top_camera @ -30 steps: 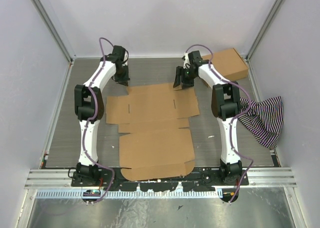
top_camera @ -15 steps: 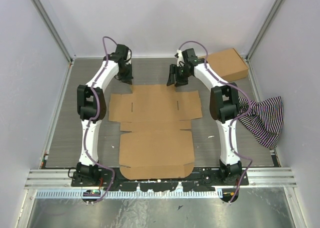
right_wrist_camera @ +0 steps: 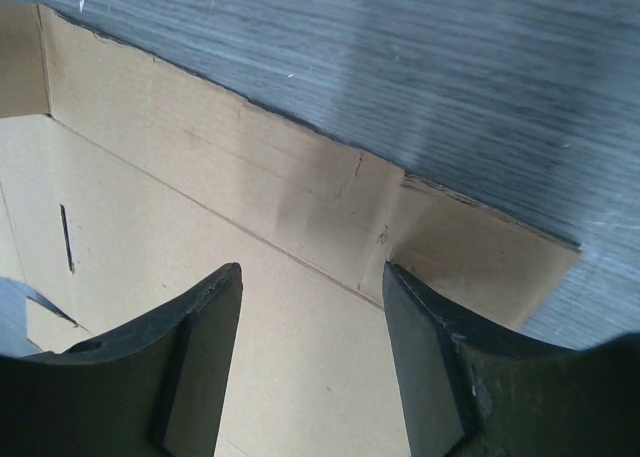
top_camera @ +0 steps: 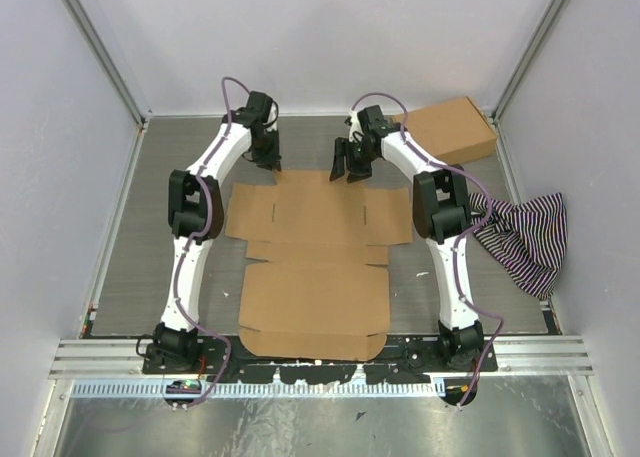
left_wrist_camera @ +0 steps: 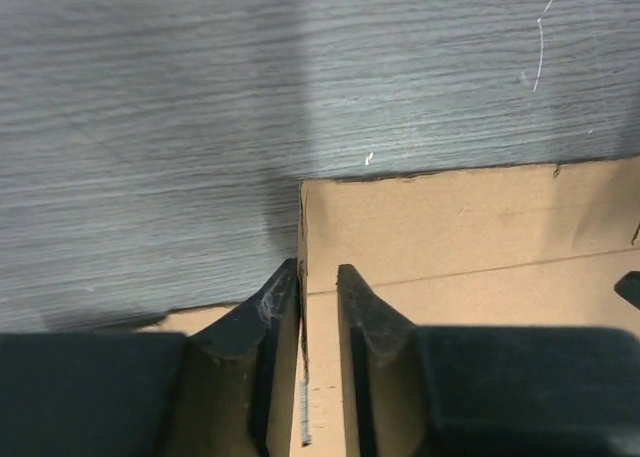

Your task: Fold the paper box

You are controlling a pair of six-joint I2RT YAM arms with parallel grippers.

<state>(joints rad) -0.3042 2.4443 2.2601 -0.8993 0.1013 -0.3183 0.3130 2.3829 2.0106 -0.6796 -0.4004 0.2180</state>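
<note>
Paper box (top_camera: 315,277) flat on the grey surface (top_camera: 150,247), left claw (left_wrist_camera: 318,277) narrowly parted over its far left corner, right claw (right_wrist_camera: 312,277) spread wide and empty above its far edge

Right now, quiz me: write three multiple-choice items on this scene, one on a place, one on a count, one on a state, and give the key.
1. Where on the table does the striped cloth lie?
A) right edge
B) left edge
C) far middle

2. How many brown cardboard things are on it?
A) one
B) two
C) four

3. The paper box is:
A) folded shut
B) lying flat, unfolded
C) lifted off the table

Key:
1 A, the top view shows it bunched by the right wall.
2 B, there is the paper box plus the compact carton in the far right corner.
3 B, its panels and flaps lie spread on the tabletop.
</note>
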